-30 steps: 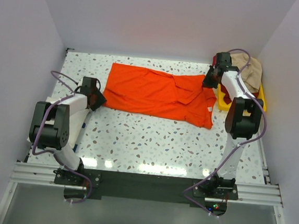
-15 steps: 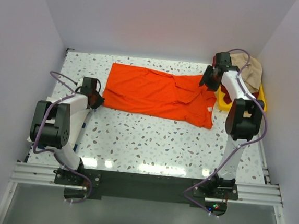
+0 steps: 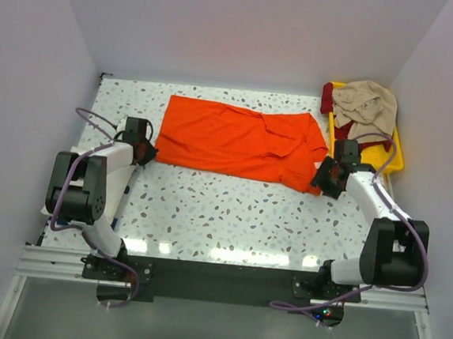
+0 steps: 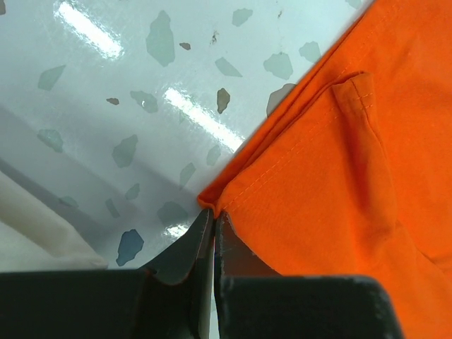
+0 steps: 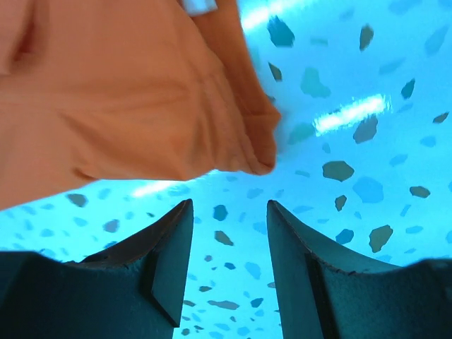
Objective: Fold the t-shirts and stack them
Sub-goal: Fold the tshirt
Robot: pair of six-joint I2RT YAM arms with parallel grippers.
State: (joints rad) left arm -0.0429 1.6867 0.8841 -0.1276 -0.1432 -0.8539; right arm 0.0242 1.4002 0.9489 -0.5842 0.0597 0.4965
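Observation:
The bright orange t-shirt lies spread across the middle of the speckled table. My left gripper sits at its near left corner. In the left wrist view the jaws are pressed together with the hem corner of the orange cloth pinched at their tips. My right gripper hovers at the shirt's near right corner. In the right wrist view it stands open, and the rumpled orange edge lies just beyond the fingertips with only table between them.
At the back right a yellow tray holds a crumpled beige t-shirt and a dark red t-shirt at its left end. White walls close in the table on three sides.
The right gripper opened and swung from the shirt's far right corner by the tray down to its near right corner. The left gripper closed on the shirt's left corner.

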